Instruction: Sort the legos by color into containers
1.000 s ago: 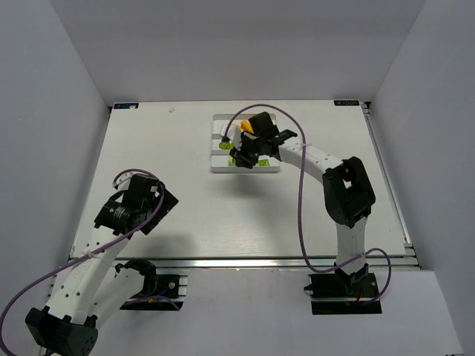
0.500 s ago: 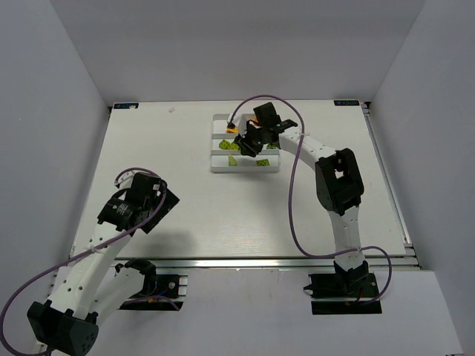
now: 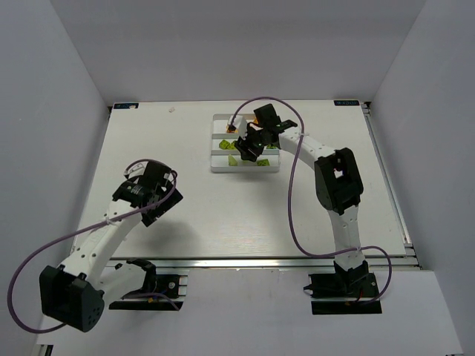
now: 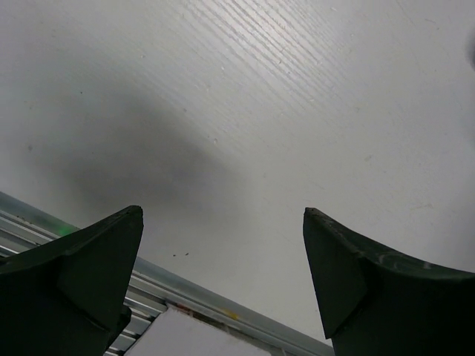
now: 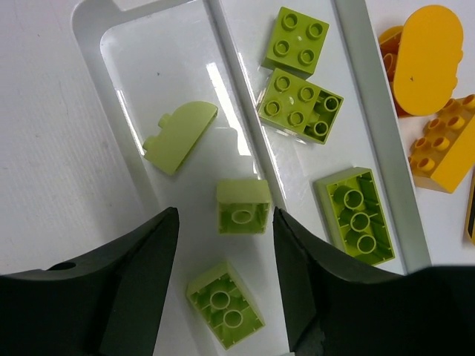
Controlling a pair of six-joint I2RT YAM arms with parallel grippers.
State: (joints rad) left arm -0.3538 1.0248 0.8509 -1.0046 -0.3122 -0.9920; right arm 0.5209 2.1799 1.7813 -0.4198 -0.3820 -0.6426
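Note:
The white tray (image 5: 360, 89) has three long compartments. The left one holds three pale yellow-green legos: a half-round piece (image 5: 180, 136), a small brick (image 5: 243, 207) and a two-stud brick lying upside down (image 5: 225, 305). The middle one holds three lime bricks (image 5: 300, 103). The right one holds orange bricks (image 5: 424, 52). My right gripper (image 5: 225, 241) is open and empty above the pale bricks; it also shows in the top view (image 3: 246, 150) over the tray (image 3: 221, 170). My left gripper (image 4: 223, 222) is open and empty over bare table, and shows in the top view (image 3: 153, 199).
The table's metal front rail (image 4: 185, 293) runs just below my left gripper. White walls enclose the table on the left, the right and at the back. A purple cable (image 3: 291, 185) loops beside the right arm.
My right arm has stretched out further over the tray. My left wrist has moved a little to the right and away from the front edge.

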